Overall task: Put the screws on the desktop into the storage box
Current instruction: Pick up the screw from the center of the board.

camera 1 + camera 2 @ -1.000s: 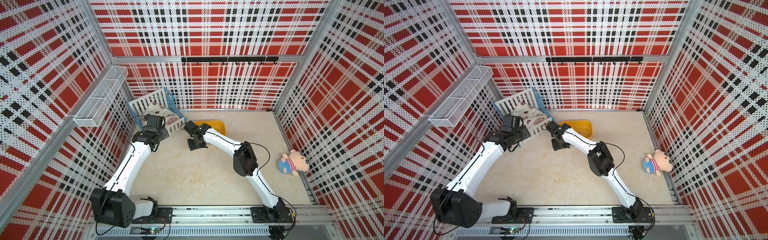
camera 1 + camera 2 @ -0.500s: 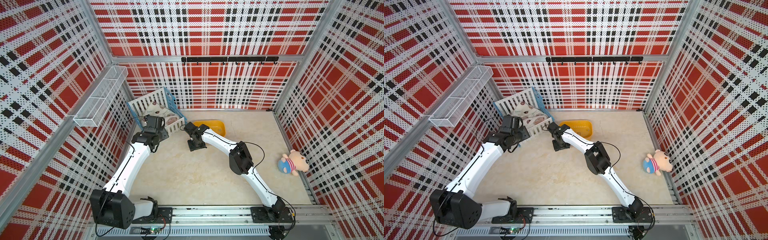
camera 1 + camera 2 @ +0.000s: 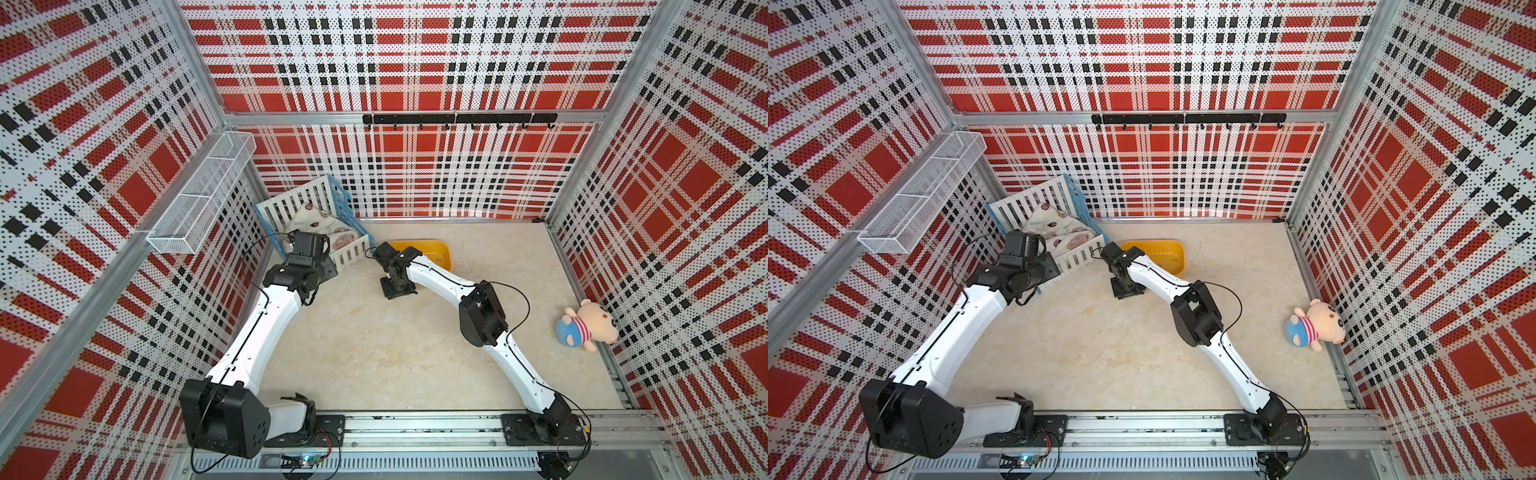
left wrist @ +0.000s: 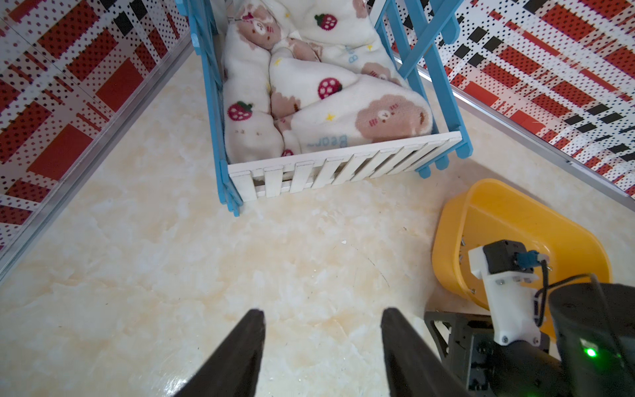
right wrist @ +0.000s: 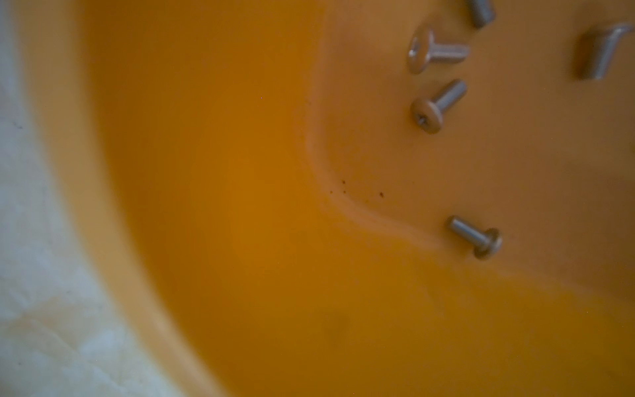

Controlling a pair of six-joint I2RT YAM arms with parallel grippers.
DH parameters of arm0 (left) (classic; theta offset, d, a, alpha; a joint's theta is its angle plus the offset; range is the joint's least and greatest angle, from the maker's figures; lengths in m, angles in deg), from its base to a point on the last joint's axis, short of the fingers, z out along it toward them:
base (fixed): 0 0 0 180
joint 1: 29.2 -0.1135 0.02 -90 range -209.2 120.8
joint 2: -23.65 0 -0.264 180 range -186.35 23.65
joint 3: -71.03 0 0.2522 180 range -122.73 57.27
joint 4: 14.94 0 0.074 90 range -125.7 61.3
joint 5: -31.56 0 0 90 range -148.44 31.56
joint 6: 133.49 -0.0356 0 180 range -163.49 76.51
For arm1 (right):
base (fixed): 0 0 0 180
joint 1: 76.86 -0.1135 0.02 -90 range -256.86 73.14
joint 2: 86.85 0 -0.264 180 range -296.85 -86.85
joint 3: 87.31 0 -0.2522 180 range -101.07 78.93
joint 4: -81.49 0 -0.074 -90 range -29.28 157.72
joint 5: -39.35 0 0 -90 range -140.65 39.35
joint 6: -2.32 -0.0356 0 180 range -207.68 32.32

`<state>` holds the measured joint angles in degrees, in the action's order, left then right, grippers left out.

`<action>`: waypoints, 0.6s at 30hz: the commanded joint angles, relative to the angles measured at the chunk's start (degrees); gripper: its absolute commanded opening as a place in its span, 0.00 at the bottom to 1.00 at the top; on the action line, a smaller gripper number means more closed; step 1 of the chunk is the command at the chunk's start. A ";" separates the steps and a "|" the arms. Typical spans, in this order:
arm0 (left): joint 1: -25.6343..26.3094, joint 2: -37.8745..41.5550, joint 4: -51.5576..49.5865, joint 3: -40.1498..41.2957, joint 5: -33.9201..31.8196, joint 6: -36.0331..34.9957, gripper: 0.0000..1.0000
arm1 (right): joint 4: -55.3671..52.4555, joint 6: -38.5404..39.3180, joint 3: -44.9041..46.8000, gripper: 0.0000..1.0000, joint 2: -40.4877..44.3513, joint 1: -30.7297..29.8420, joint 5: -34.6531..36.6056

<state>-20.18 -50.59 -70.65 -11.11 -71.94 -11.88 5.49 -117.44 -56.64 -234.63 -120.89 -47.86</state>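
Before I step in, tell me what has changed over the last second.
The right arm drew its elbow slightly toward the left arm; the right hand stayed at the box. No grab or release shows. Left arm, crib and toy stayed put.

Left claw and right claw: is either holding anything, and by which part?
The left claw is open and holds nothing. The right claw has its fingertips hidden by the storage box, so it cannot be told.
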 commanded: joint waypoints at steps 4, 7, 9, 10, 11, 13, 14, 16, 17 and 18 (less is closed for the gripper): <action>-0.58 1.37 0.65 0.80 0.27 -0.68 0.60 | 1.50 -0.92 4.22 0.23 0.55 0.35 0.47; -0.56 1.30 0.64 0.77 0.40 -0.65 0.60 | 1.49 -0.75 4.23 0.18 0.57 0.35 0.59; -0.58 1.29 0.60 0.79 0.49 -0.63 0.60 | 1.44 -0.49 3.94 0.13 0.51 0.35 0.55; -0.56 1.29 0.65 0.78 0.42 -0.68 0.60 | 1.36 -0.35 3.90 0.11 0.48 0.35 0.49; -0.60 1.39 0.65 0.80 0.35 -0.68 0.60 | 1.33 -0.30 3.90 0.08 0.48 0.35 0.47; -0.63 1.53 0.65 0.76 0.40 -0.68 0.60 | 1.25 -0.21 3.86 0.04 0.62 0.35 0.47; -0.45 1.52 0.61 0.77 0.39 -0.68 0.60 | 1.18 -0.21 3.86 0.03 0.74 0.35 0.55; -0.58 1.46 0.60 0.79 0.40 -0.66 0.60 | 1.07 -0.21 4.06 0.00 1.13 0.26 0.70; -0.58 1.29 0.65 0.79 0.49 -0.68 0.60 | 1.12 -0.21 4.31 0.00 1.60 0.18 0.94; -0.58 1.30 0.56 0.79 0.46 -0.66 0.60 | 1.14 -0.21 4.44 0.00 2.14 0.01 1.14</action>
<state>-20.24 -50.39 -70.65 -11.00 -71.94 -11.88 7.63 -117.59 -53.95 -233.26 -120.87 -47.25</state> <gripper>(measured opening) 0.605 0.115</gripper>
